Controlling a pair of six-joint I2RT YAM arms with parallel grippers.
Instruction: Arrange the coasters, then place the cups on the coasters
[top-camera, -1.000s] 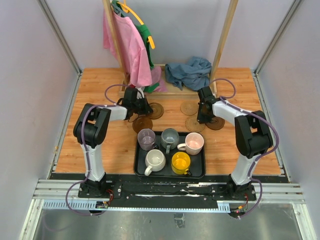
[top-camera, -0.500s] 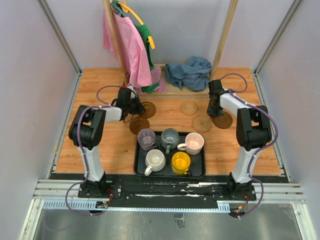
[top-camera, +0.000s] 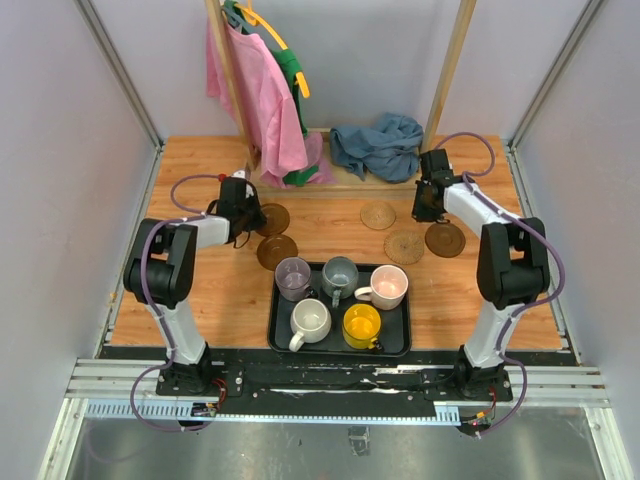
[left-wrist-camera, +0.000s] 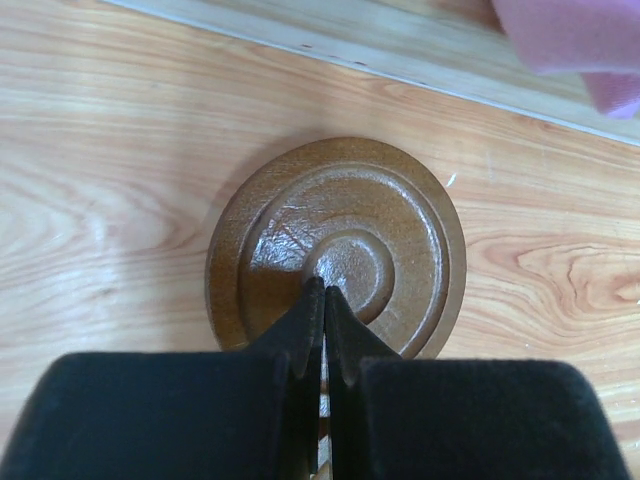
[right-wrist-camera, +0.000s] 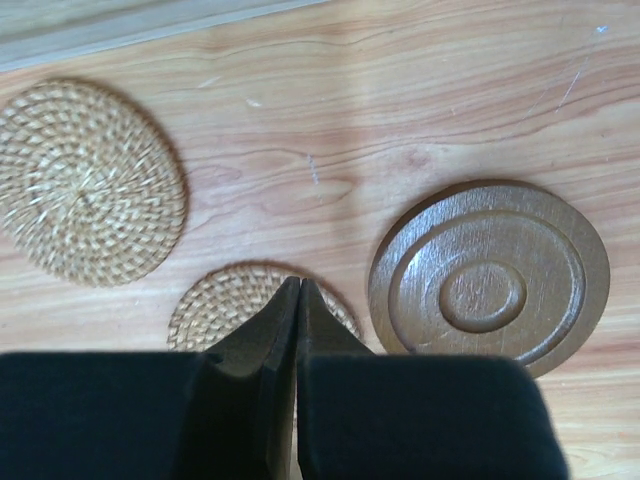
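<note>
Five coasters lie behind the tray. Two dark brown coasters (top-camera: 272, 219) (top-camera: 277, 251) are on the left, two tan woven ones (top-camera: 378, 215) (top-camera: 404, 247) in the middle, and a dark brown one (top-camera: 445, 239) on the right. My left gripper (top-camera: 252, 213) (left-wrist-camera: 322, 290) is shut, tips over the centre of a dark coaster (left-wrist-camera: 400, 230). My right gripper (top-camera: 424, 208) (right-wrist-camera: 299, 283) is shut, with its tips above a tan coaster (right-wrist-camera: 215, 310) and beside a dark one (right-wrist-camera: 490, 280). The purple (top-camera: 292, 275), grey-blue (top-camera: 340, 275), pink (top-camera: 388, 287), cream (top-camera: 311, 322) and yellow (top-camera: 361, 325) cups stand in the tray.
The black tray (top-camera: 404, 335) sits at the near middle. A wooden rack with a pink garment (top-camera: 255, 95) and a green one stands at the back. A blue cloth (top-camera: 380, 145) is heaped on its base rail. Grey walls close in both sides.
The left gripper has moved left and the far left dark coaster has slid left with it. The right gripper has drawn back toward the far right. Its nearby tan and dark coasters shifted slightly right.
</note>
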